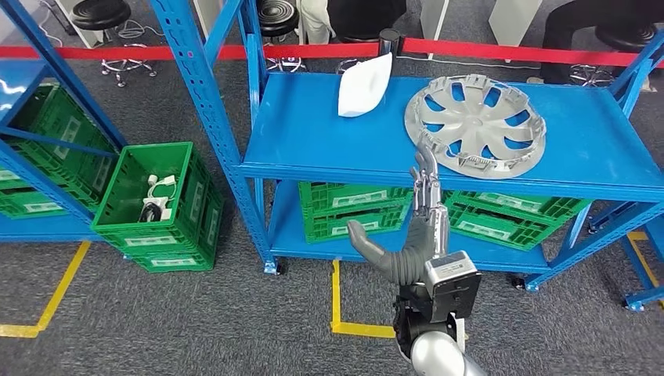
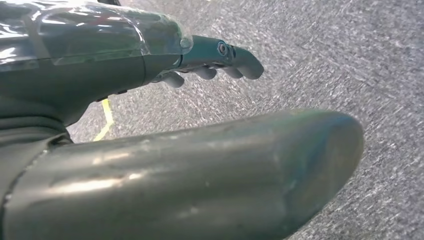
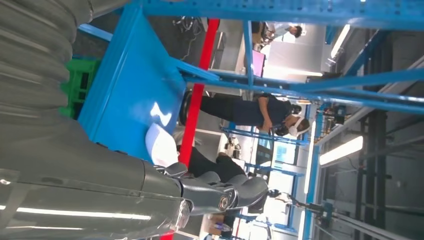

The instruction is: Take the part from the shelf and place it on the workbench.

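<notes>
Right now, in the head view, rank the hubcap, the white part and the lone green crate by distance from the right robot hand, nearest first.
1. Hubcap: on the blue shelf, just beyond the fingertips of the right robot hand.
2. White part: farther back on that shelf, toward the left.
3. Green crate: on the floor, far left.

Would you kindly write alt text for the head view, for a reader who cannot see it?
A robot hand, the right one, reaches open toward a grey wheel cover lying on a blue shelf, fingertips at its near rim. A white part lies beside it; green crates sit below and left.
</notes>
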`<state>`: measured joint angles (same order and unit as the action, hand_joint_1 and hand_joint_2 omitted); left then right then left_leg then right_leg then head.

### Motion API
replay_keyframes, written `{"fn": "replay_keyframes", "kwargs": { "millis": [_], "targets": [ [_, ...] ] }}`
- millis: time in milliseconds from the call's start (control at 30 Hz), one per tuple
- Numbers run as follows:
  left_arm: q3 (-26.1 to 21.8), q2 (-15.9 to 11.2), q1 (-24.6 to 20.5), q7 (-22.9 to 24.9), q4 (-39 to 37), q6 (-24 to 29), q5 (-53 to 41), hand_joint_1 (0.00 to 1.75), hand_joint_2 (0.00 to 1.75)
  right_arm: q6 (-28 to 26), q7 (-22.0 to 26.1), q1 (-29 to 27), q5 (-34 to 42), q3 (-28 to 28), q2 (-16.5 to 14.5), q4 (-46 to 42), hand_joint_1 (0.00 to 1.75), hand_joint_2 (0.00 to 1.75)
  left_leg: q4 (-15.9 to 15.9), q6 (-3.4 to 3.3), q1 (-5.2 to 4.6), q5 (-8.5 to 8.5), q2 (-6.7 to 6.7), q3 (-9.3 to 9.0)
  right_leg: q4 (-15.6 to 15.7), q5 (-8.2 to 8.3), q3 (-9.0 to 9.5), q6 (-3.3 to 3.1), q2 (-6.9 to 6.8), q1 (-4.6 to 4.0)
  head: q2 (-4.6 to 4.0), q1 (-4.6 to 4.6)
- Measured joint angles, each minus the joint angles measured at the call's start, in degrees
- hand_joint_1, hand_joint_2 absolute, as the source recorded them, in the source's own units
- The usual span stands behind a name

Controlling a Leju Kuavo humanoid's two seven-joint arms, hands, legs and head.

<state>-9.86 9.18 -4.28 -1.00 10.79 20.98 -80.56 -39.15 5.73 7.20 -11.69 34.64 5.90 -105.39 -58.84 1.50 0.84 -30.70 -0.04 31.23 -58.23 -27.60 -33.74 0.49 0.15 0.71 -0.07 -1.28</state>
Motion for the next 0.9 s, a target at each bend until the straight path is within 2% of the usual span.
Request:
{"fn": "replay_keyframes", "kwargs": {
  "millis": [67, 133, 200, 267, 300, 333, 367, 433, 467, 533, 600, 667, 767, 800, 833, 867, 900],
  "targets": [
    [0.25, -0.05, 0.08, 0.07, -0.01, -0.06, 0.01, 0.0, 0.0, -0.01, 0.11, 0.12, 0.21, 0.07, 0.0, 0.26, 0.0, 1.75, 0.51, -0.45, -0.13, -0.13, -0.09, -0.09, 0.11, 0.25, -0.12, 0.68, 0.04, 0.03, 0.0, 0.16],
    [0.57, -0.09, 0.13, 0.12, -0.01, -0.07, 0.0, 0.0, 0.0, -0.02, 0.21, 0.25, 0.3, 0.13, 0.01, 0.47, 0.0, 1.75, 0.69, -1.1, -0.08, 0.23, -0.1, -0.07, -0.78, -0.68, -0.46, 1.23, 0.01, 0.21, 0.0, 0.46],
    [0.85, -0.09, 0.07, 0.13, -0.01, -0.13, 0.0, 0.0, 0.0, -0.03, 0.27, 0.33, 0.36, 0.2, 0.01, 0.64, 0.0, 1.75, 0.83, -1.63, -0.09, 0.49, 0.04, -0.08, -5.9, -4.04, -2.45, 1.62, -0.02, 0.29, 0.0, 1.06],
    [1.04, -0.11, 0.09, 0.13, -0.01, -0.2, 0.01, 0.0, 0.0, -0.03, 0.28, 0.32, 0.44, 0.33, 0.01, 0.88, 0.0, 1.75, 0.81, -1.92, -0.41, 0.57, 0.2, 0.0, -13.44, -7.56, -5.46, 1.72, -0.02, 0.26, 0.0, 1.84],
    [1.14, -0.14, 0.1, 0.13, -0.01, -0.22, 0.01, 0.0, 0.0, -0.03, 0.28, 0.3, 0.54, 0.41, 0.02, 1.03, 0.0, 1.75, 0.8, -2.01, -0.62, 0.59, 0.26, 0.04, -15.62, -8.09, -6.26, 1.61, -0.02, 0.22, 0.0, 2.13],
    [1.24, -0.17, 0.1, 0.12, -0.01, -0.22, 0.01, 0.0, 0.0, -0.03, 0.28, 0.33, 0.69, 0.5, 0.03, 1.17, 0.0, 1.75, 0.79, -2.06, -0.84, 0.61, 0.29, 0.05, -15.75, -7.53, -6.14, 1.36, -0.01, 0.12, 0.0, 2.38],
    [1.34, -0.2, 0.1, 0.12, -0.01, -0.22, 0.01, 0.0, 0.0, -0.03, 0.3, 0.42, 0.87, 0.63, 0.03, 1.28, 0.0, 1.75, 0.79, -2.08, -1.08, 0.61, 0.29, 0.0, -13.63, -5.97, -4.97, 0.93, 0.0, -0.06, 0.0, 2.56],
    [1.52, -0.13, 0.07, 0.1, 0.0, -0.22, -0.01, 0.0, 0.0, -0.03, 0.4, 0.78, 1.33, 0.91, 0.04, 1.43, 0.0, 1.75, 0.79, -2.1, -1.42, 0.59, 0.28, -0.07, -6.04, -2.4, -1.08, -0.42, 0.02, -0.65, 0.0, 2.69],
    [1.62, -0.07, 0.04, 0.07, 0.0, -0.22, -0.03, 0.0, 0.0, -0.03, 0.49, 0.97, 1.49, 1.03, 0.04, 1.48, 0.0, 1.75, 0.75, -2.07, -1.5, 0.58, 0.29, 0.02, -2.79, -1.38, 0.5, -1.02, 0.0, -0.98, 0.0, 2.56],
    [1.81, 0.09, 0.03, -0.02, 0.0, -0.23, -0.16, 0.0, 0.0, -0.03, 0.63, 1.23, 1.84, 1.21, 0.08, 1.54, 0.0, 1.75, 0.71, -1.83, -1.48, 0.69, 0.38, 0.38, -0.03, -1.28, 1.69, -1.7, -0.08, -1.37, 0.0, 2.49],
    [1.89, 0.2, 0.03, -0.04, -0.01, -0.24, -0.3, 0.0, 0.0, -0.03, 0.67, 1.39, 2.07, 1.33, 0.12, 1.57, 0.0, 1.75, 0.63, -1.44, -1.45, 0.63, 0.46, 0.56, 0.88, -1.03, 1.84, -1.73, -0.19, -1.25, 0.0, 2.67],
    [2.06, 0.22, 0.0, -0.02, 0.0, -0.23, -0.38, 0.0, 0.0, -0.03, 0.68, 1.61, 2.11, 1.37, 0.13, 1.57, 0.0, 1.75, -1.47, -0.9, -1.41, -1.11, 0.21, 1.45, 1.79, -0.57, 2.12, -1.81, -0.39, -0.85, 0.0, 2.31],
    [2.42, 0.11, 0.06, 0.03, 0.0, -0.24, -0.42, 0.0, 0.0, -0.02, 0.69, 1.75, 2.17, 1.4, 0.15, 1.73, 0.0, 1.75, -11.31, 0.16, -0.78, -6.15, -0.13, 5.97, 2.13, -0.33, 2.16, -1.93, -0.69, -0.64, 0.0, 1.22],
    [2.52, 0.08, 0.11, 0.04, -0.01, -0.24, -0.42, 0.0, 0.0, -0.02, 0.69, 1.73, 2.19, 1.41, 0.15, 1.86, 0.0, 1.75, -13.75, 0.47, -0.51, -6.75, -0.13, 7.15, 2.08, -0.34, 2.15, -1.9, -0.76, -0.6, 0.0, 1.02],
    [2.62, 0.05, 0.14, 0.05, -0.01, -0.25, -0.43, 0.0, 0.0, -0.02, 0.69, 1.73, 2.21, 1.42, 0.15, 2.0, 0.0, 1.75, -14.36, 0.76, -0.26, -6.29, -0.09, 7.5, 1.99, -0.39, 2.15, -1.82, -0.8, -0.51, 0.0, 0.9],
    [2.7, 0.02, 0.15, 0.08, -0.01, -0.27, -0.45, 0.0, 0.0, -0.02, 0.69, 1.74, 2.23, 1.42, 0.15, 2.14, 0.0, 1.75, -12.88, 1.05, -0.01, -4.8, -0.03, 6.81, 1.84, -0.48, 2.16, -1.66, -0.81, -0.36, 0.0, 0.78],
    [2.75, -0.02, 0.14, 0.13, -0.01, -0.33, -0.49, 0.0, 0.0, -0.02, 0.7, 1.75, 2.25, 1.42, 0.15, 2.26, 0.0, 1.75, -9.49, 1.34, 0.26, -2.58, 0.08, 5.18, 1.56, -0.66, 2.16, -1.38, -0.79, -0.17, 0.0, 0.62]
  ]
}}
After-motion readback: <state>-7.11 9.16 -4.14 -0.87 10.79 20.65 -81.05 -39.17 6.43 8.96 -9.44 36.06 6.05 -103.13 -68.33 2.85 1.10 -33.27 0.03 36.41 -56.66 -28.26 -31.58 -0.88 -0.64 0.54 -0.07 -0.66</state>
